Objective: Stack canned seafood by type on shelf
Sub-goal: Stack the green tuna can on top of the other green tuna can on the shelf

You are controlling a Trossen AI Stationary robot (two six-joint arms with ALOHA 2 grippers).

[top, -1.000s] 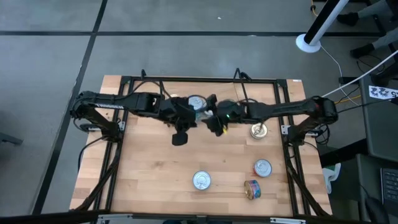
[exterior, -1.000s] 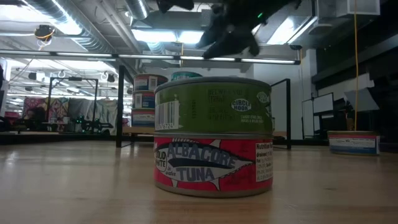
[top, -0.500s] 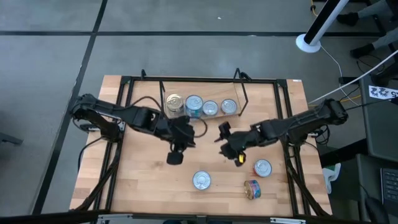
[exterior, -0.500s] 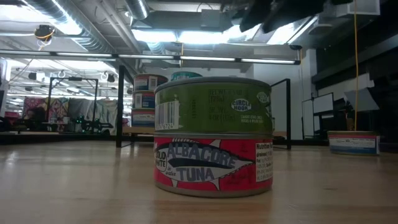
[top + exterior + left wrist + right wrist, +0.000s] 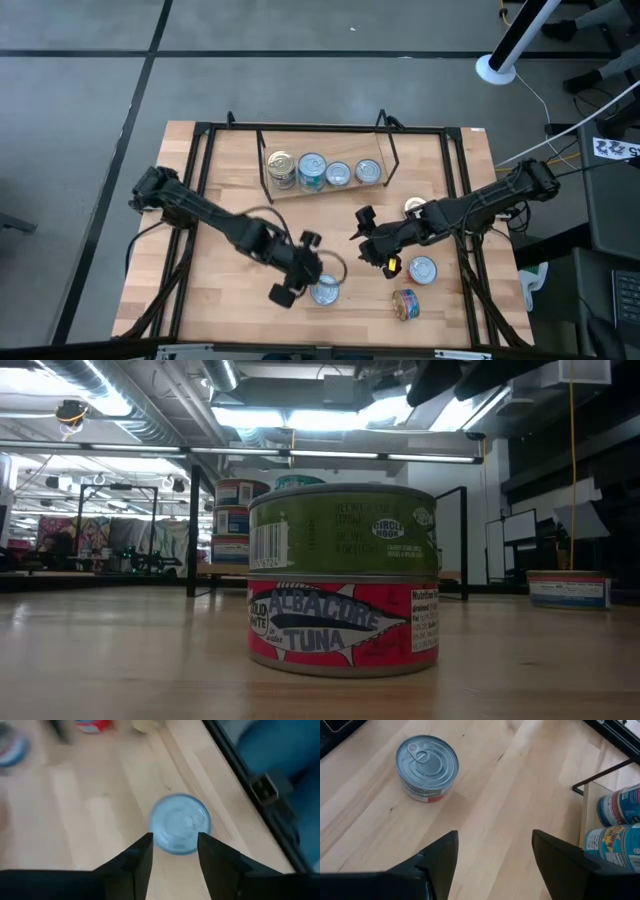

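Nearest the front edge of the table [image 5: 230,320], a can lying on its side [image 5: 405,303] is resting at about five o'clock, with a silver-lidded can [image 5: 422,270] standing just beyond it. At six o'clock the left gripper [image 5: 173,851] is hanging over a stack of two cans [image 5: 342,578], a green-labelled one sitting on a red albacore tuna one; its jaws are standing apart, one on either side of the silver lid [image 5: 324,291], released rather than clenched. Just right of centre, at about four o'clock, the right gripper [image 5: 493,851] is hovering above bare wood with its jaws spread wide and grasping nothing. Its wrist view is showing a red-labelled can [image 5: 426,766] upright on the table, well apart from the jaws. A gold-lidded can [image 5: 415,208] is sitting near three o'clock beside the right arm. Farthest back, at twelve o'clock, the shelf [image 5: 325,187] is carrying four stacks of cans [image 5: 322,171] in a row, standing side by side with small gaps.
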